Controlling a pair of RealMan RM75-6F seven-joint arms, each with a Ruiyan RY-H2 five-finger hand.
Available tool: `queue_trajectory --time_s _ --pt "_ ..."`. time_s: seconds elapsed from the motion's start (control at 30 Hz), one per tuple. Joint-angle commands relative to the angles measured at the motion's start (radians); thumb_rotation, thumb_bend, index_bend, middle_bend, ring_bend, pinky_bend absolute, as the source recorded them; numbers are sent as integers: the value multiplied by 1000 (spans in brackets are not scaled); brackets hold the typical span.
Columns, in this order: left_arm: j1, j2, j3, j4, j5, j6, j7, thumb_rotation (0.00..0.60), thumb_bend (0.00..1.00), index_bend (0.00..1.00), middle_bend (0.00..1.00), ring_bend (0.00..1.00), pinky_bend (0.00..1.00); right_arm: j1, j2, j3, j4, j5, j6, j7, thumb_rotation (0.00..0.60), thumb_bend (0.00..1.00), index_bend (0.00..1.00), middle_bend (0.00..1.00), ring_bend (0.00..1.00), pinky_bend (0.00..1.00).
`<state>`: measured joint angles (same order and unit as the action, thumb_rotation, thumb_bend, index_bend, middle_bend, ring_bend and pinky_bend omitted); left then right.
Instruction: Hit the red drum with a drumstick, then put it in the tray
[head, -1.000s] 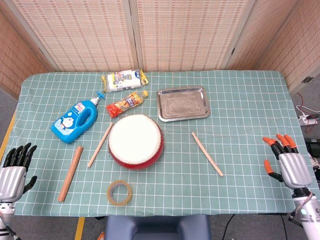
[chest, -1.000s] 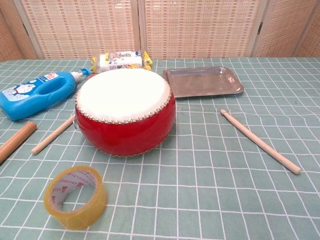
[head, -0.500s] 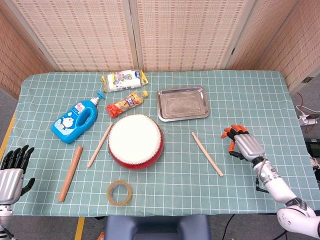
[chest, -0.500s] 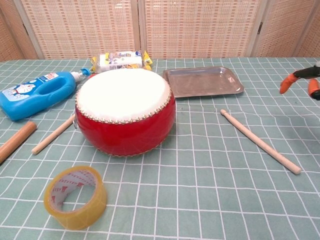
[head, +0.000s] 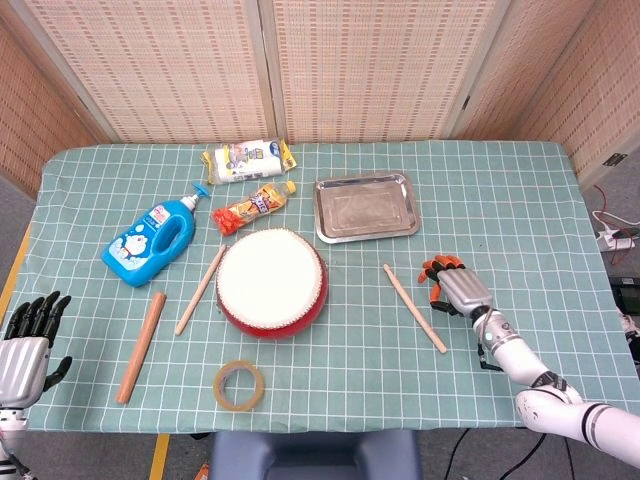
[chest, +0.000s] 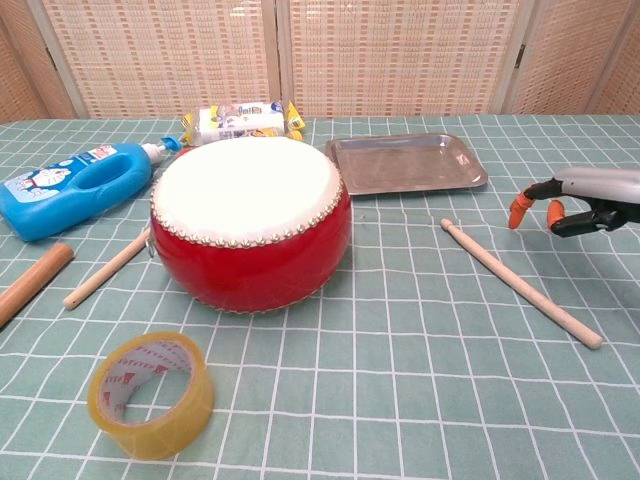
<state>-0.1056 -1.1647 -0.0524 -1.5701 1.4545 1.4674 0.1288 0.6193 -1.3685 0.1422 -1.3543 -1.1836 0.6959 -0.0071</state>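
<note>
- Two drumsticks on the counter (head: 520, 190) – right drumstick (head: 414, 307) lies flat between red drum (head: 271, 282) and right hand (head: 455, 290); left drumstick (head: 200, 289) just left of the drum.
- Right hand near the right drumstick, not touching, fingers apart, holding nothing.
- Left hand (head: 27, 340) at front-left counter edge, fingers spread, empty.
- Tray (head: 366, 207) behind the drum – nothing in it.
- Tape roll (head: 240, 385) in front of drum; blue bottle (head: 150, 240) far left.
</note>
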Motion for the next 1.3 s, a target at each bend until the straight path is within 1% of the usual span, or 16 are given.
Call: queue_trajectory --time_s 0.03,0.23,0.47,0.83,1.07,1.1,1.13,1.17,1.2,1.23,1.27,1.3 --pt "-1 -1 0 2 1 -1 -1 600 239 0 0 0 0 7 -16 -10 17 6 4 -21 342 998 322 123 0 0" --pt "-4 -6 0 8 1 -6 -6 600 239 0 0 0 0 26 -70 -30 68 18 3 -78 342 998 322 123 0 0" --pt "-1 -7 0 16 -4 -7 -15 600 240 0 0 0 0 49 -105 -30 86 26 -8 -95 342 998 323 120 0 0" --pt "-3 -14 1 31 -10 -17 -22 600 240 0 0 0 0 105 -134 -39 10 3 -18 -166 342 998 323 118 0 0" --pt "-4 -18 1 42 -14 -24 -30 600 240 0 0 0 0 110 -119 -69 -79 -45 2 -185 343 987 322 118 0 0" --pt "-4 -18 1 44 -15 -24 -31 600 240 0 0 0 0 106 -113 -70 -90 -54 15 -183 344 943 323 118 0 0" --pt "-4 -18 1 46 -16 -24 -33 600 240 0 0 0 0 99 -107 -71 -100 -66 37 -181 345 875 324 118 0 0" --pt "-4 -19 1 47 -16 -25 -35 600 241 0 0 0 0 93 -104 -71 -102 -75 57 -183 348 745 327 118 0 0" --pt "-4 -19 1 48 -15 -24 -36 600 241 0 0 0 0 87 -104 -70 -100 -82 77 -187 349 646 332 118 0 0" --pt "-5 -20 1 49 -13 -24 -38 600 240 0 0 0 0 80 -108 -69 -92 -88 102 -193 355 482 343 118 0 0" --pt "-5 -20 2 50 -11 -25 -39 600 240 0 0 0 0 76 -114 -67 -84 -88 117 -199 370 384 352 118 0 0" --pt "-6 -21 3 50 -9 -25 -41 600 240 0 0 0 0 73 -119 -66 -76 -85 126 -204 382 336 357 118 0 0"
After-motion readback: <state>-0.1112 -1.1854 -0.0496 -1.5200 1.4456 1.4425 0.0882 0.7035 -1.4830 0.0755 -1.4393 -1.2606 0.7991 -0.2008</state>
